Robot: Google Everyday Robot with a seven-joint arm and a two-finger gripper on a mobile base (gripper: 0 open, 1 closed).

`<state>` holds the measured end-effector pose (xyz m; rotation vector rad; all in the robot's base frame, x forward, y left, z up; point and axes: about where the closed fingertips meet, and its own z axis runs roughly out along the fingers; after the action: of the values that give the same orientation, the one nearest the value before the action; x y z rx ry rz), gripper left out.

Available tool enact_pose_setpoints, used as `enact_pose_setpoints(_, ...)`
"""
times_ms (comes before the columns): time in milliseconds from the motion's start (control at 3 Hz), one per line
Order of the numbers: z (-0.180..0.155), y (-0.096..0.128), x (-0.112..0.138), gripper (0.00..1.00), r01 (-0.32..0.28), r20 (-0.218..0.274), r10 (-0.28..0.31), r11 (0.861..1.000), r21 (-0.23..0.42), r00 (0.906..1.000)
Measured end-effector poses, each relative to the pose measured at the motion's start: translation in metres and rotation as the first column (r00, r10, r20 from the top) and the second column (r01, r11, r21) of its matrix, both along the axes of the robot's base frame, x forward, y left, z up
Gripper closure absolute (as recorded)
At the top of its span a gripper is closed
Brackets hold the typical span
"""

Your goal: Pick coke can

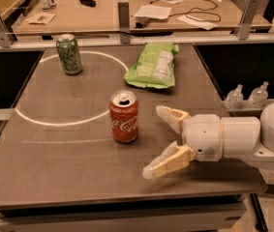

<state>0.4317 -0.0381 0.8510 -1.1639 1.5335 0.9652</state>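
Note:
The coke can, red with white script and a silver top, stands upright near the middle of the dark table. My gripper is just to the right of the can, low over the table, pointing left at it. Its two cream fingers are spread wide apart and hold nothing. A small gap separates the fingertips from the can.
A green patterned can stands at the table's back left inside a white painted circle. A green chip bag lies behind the coke can. Two small clear bottles stand off the table's right edge. A cluttered wooden desk lies behind.

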Motion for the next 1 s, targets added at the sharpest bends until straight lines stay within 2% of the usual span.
enact_pose_setpoints(667,-0.009,0.006,0.033,0.0,0.04,-0.016,-0.04,0.999,-0.02,0.9991)
enact_pose_setpoints(1000,-0.003,0.015,0.047,0.0,0.057,-0.023,-0.057,0.998,-0.012,0.9981)
